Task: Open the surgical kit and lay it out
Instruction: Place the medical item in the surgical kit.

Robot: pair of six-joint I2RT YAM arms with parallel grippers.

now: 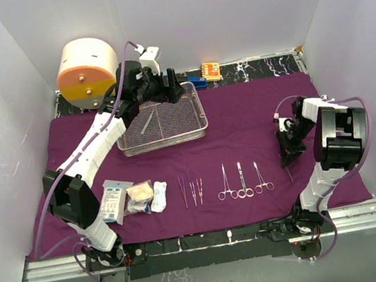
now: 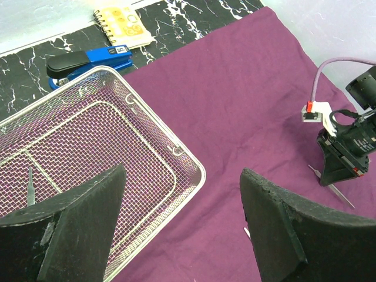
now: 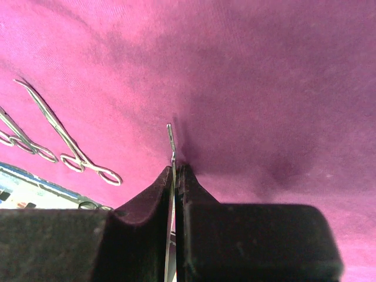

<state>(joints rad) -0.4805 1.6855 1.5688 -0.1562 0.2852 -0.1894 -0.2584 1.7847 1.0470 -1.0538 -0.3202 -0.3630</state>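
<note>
Cloth (image 1: 254, 109) spread flat. Tray (image 1: 163, 145) on cloth, back left; flat tool (image 1: 149, 122) in it. Drum (image 1: 88, 72) behind tray, to the left. Stapler (image 2: 88, 59) and notebook (image 2: 123, 23) behind tray's right corner, off cloth. Front row on cloth, left to right: packets (image 1: 117, 199), gauze (image 1: 157, 197), tweezers (image 1: 191, 190), forceps (image 1: 243, 181). Right of forceps, thin tool (image 3: 171, 141) pinched in right gripper (image 3: 175, 167), down at cloth.

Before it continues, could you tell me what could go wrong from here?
The right gripper pinches a thin steel instrument with its tip near the purple cloth; pressed down, it might snag the cloth or twist loose.
The open left gripper hovers at the mesh tray, where one flat instrument lies; its fingers could hook the mesh and drag the tray.
</note>
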